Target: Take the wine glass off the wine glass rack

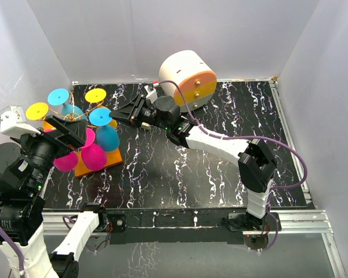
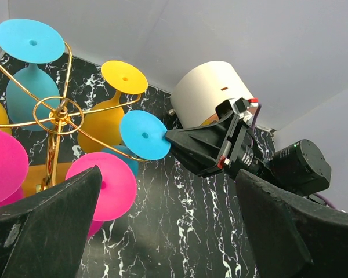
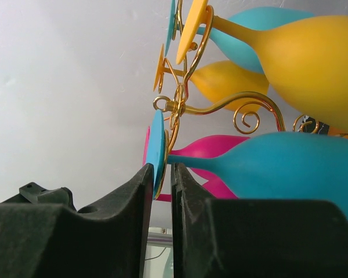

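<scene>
The wine glass rack stands at the table's left, an orange base plate [image 1: 98,166] with a golden post [image 2: 58,119] and curly hooks. Several glasses hang on it upside down: blue, yellow and pink. The nearest blue wine glass [image 1: 107,138] hangs on the right side, its round foot [image 2: 144,135] facing the right arm. My right gripper [image 1: 113,114] is closing on the edge of that foot [image 3: 158,147], with the golden hook wire just behind the disc, and the blue bowl [image 3: 290,168] lies to its right. My left gripper [image 1: 75,134] is wide open and empty [image 2: 168,172], hovering in front of the rack.
A white-and-orange round drawer cabinet [image 1: 187,78] stands at the back of the black marbled table, behind the right arm; it also shows in the left wrist view [image 2: 211,87]. Pink glasses [image 1: 94,155] hang low at the rack's front. Grey walls enclose the table.
</scene>
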`<state>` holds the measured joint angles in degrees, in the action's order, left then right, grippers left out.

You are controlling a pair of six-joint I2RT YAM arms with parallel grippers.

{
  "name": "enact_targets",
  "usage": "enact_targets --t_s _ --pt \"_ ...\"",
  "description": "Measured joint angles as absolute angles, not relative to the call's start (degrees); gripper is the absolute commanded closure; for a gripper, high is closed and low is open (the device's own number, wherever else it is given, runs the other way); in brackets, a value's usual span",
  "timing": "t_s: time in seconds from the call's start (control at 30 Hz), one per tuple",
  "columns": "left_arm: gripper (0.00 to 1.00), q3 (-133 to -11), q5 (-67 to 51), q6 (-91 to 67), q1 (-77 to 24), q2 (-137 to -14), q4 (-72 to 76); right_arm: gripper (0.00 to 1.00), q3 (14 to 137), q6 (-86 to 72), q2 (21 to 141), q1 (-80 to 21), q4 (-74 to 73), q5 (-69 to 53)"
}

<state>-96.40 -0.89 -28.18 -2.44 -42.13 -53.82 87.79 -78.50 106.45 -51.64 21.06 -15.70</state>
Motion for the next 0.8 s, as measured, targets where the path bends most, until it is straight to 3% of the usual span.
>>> enact_targets --t_s 0.43,0.8 --pt "0.01 -96.4 -1.1 -28.2 -2.4 -42.3 -54.0 1.00 88.7 -78.4 106.5 -51.7 20.1 -15.5" --pt "0.01 -96.4 -1.2 -28.2 -2.4 -42.3 -54.0 1.00 90.7 -78.2 106.5 -51.7 18.1 -14.9"
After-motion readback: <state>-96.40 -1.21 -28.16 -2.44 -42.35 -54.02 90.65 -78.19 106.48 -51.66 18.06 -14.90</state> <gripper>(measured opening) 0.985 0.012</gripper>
